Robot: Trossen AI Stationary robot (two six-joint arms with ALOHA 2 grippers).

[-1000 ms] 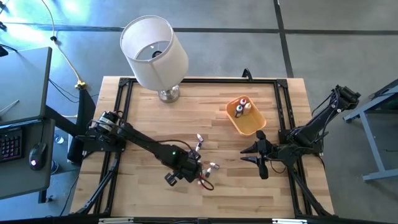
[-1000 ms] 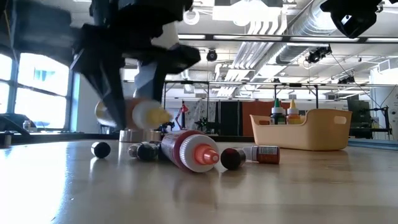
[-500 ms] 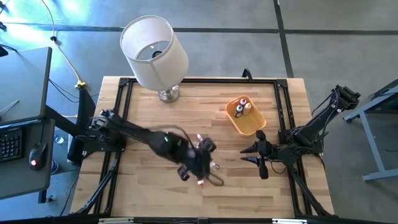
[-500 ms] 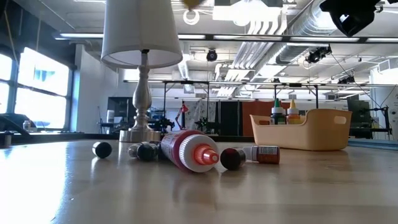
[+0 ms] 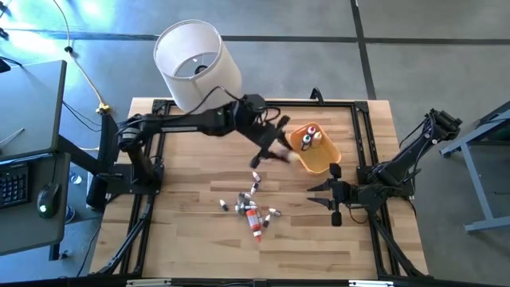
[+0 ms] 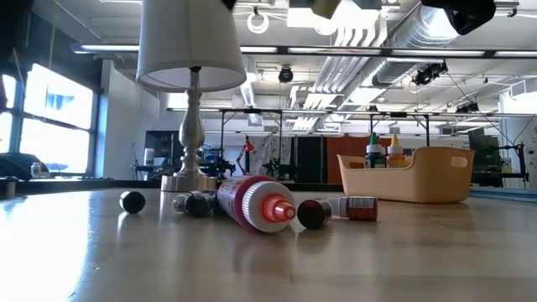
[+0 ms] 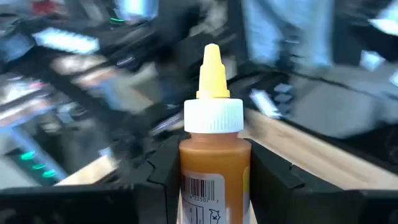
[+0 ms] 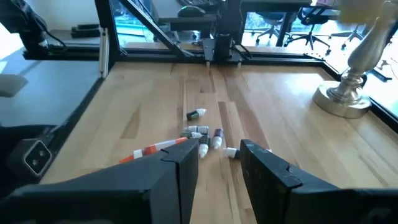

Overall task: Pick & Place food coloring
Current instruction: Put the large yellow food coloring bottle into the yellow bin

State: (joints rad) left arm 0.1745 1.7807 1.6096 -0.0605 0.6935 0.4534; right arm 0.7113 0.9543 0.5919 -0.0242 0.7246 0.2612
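Swung from the bottle pile [image 5: 249,209] up to the orange bowl [image 5: 319,155] since earlier; left gripper [image 5: 271,149] clamping a yellow-capped orange bottle [image 7: 212,162] tipped nearly level; still moving toward bowl; right gripper [image 5: 332,203] idling near bowl, part-open, empty.

Pale wood-plank surface [image 5: 191,175], smooth with a soft sheen; glossy plastic bottle [image 7: 213,163]; lamp [image 6: 191,101] has a polished metal base.

overhead and table-level views share the bottles [image 5: 251,209] and bowl [image 5: 315,150]; wrist cameras look past fingers [image 8: 177,171]
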